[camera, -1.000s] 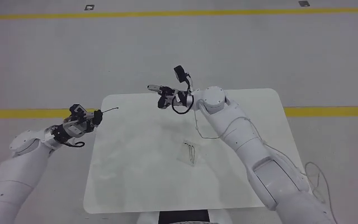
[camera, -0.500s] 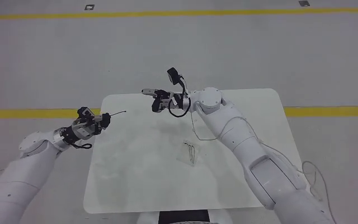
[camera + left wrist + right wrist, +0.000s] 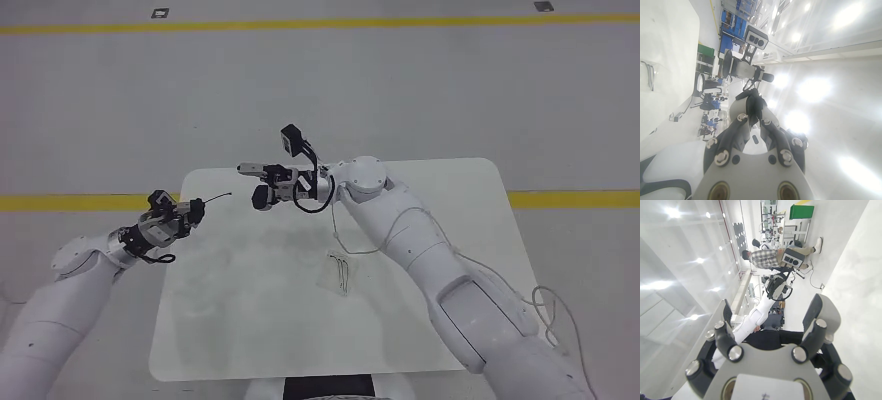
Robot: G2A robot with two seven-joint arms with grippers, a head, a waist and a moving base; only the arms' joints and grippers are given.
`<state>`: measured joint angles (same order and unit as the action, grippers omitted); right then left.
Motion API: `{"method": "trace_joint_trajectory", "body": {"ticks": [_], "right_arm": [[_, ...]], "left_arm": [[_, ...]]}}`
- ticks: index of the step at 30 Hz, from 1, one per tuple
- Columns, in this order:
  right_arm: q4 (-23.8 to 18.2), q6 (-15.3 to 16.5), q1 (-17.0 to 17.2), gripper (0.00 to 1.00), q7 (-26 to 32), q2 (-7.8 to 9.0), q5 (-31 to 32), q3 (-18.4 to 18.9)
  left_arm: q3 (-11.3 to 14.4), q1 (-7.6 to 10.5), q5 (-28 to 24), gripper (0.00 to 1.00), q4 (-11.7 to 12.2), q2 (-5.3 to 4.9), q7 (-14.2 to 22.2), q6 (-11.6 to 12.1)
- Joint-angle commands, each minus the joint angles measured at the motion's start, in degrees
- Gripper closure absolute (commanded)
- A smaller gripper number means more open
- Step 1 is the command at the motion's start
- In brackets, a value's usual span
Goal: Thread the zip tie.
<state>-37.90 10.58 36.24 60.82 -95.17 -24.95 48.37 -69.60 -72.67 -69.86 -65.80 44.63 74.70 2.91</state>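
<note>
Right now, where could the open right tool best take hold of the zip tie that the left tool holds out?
Probably the free tip of the zip tie, coming from the table side. The thin strap juts from the shut left tool toward the right tool, bare in the air, so that tool could close across it.

A robotics lab hall, with yellow floor lines [image 3: 300, 22] and blue storage racks [image 3: 738, 22].
</note>
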Motion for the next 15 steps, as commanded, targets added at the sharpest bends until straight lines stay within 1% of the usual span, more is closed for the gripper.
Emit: {"method": "trace_joint_trajectory", "body": {"ticks": [1,2,3,4,6,9,11,13,14,15], "right_arm": [[0.0,0.0,0.0,0.00,0.0,0.00,0.0,0.0],[0.0,0.0,0.0,0.00,0.0,0.00,0.0,0.0],[0.0,0.0,0.0,0.00,0.0,0.00,0.0,0.0],[-0.6,-0.2,0.6,0.00,-0.8,0.03,0.0,0.1],[-1.7,-1.2,1.2,0.00,-1.8,0.15,0.6,0.1],[-2.5,-2.3,1.7,0.00,-1.8,0.13,0.2,0.2],[-2.6,-2.8,1.7,0.00,-1.9,0.02,0.1,0.1],[-2.5,-3.0,1.8,0.49,-2.1,-0.07,0.3,-0.1],[-2.4,-3.0,1.9,0.53,-2.1,-0.11,0.3,-0.2],[-2.3,-2.9,2.1,0.60,-2.0,-0.13,0.2,-0.1]], "left_arm": [[0.0,-0.01,0.0,1.00,0.0,-0.01,0.0,0.0],[0.1,-0.09,0.1,1.00,-0.2,0.04,-0.8,-0.2],[0.2,-0.23,1.4,1.00,-0.7,0.02,-1.5,-0.7],[0.2,-0.41,1.7,1.00,-1.1,0.04,-1.5,-0.7],[0.5,-0.98,0.9,1.00,-1.7,0.26,-1.4,-1.5],[1.1,-1.13,1.9,1.00,-2.2,0.56,-2.1,-1.1],[1.1,-1.10,2.0,1.00,-2.3,0.82,-2.6,0.4],[1.2,-1.27,1.4,1.00,-2.3,0.99,-2.8,0.4],[1.2,-1.27,1.4,1.00,-2.3,0.99,-2.8,0.4],[1.2,-1.27,1.4,1.00,-2.3,0.99,-2.8,0.4]]}}
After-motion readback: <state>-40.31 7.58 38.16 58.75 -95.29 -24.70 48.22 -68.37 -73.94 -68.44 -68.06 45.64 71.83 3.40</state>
